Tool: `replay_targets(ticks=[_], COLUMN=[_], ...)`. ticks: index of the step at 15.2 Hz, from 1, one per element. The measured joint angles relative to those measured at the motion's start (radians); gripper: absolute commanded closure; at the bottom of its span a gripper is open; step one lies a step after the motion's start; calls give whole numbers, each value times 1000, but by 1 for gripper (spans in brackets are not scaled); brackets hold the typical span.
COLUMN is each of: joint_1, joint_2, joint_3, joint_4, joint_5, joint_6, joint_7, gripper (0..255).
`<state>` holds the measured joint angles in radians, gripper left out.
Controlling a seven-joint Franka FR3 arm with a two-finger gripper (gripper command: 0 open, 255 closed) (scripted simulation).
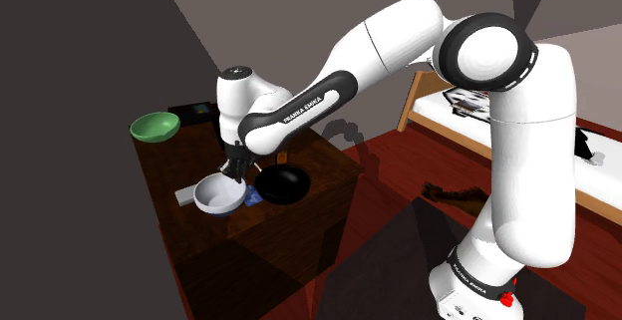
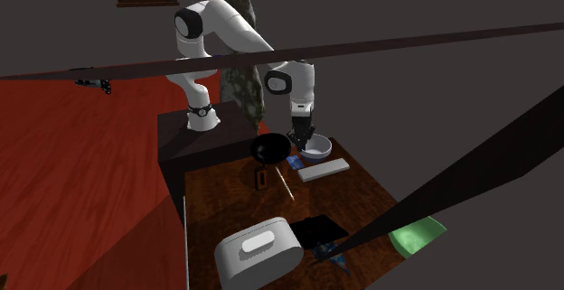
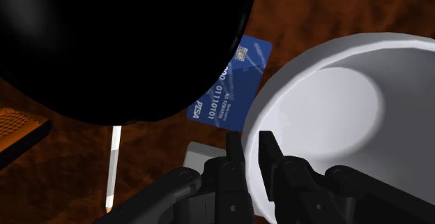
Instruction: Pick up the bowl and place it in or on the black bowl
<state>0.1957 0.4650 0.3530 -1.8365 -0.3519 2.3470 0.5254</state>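
Note:
A white bowl rests on the dark wooden table, right beside a black bowl. My gripper points down over the white bowl's edge nearest the black bowl. It is shut on that rim, one finger inside the bowl and one outside. I cannot tell whether the bowl is off the table.
A blue bank card lies between the two bowls, with a thin stick near it. A green bowl sits at the table's far end. A flat white bar and a white rounded box also lie on the table.

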Motion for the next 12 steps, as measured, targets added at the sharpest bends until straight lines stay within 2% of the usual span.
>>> replay_targets(ticks=[6, 12], joint_1=[0, -7], joint_2=[0, -36], joint_3=[0, 14], joint_4=[0, 19], joint_5=[0, 24], joint_6=[0, -52], joint_7=[0, -18], gripper=[255, 255])
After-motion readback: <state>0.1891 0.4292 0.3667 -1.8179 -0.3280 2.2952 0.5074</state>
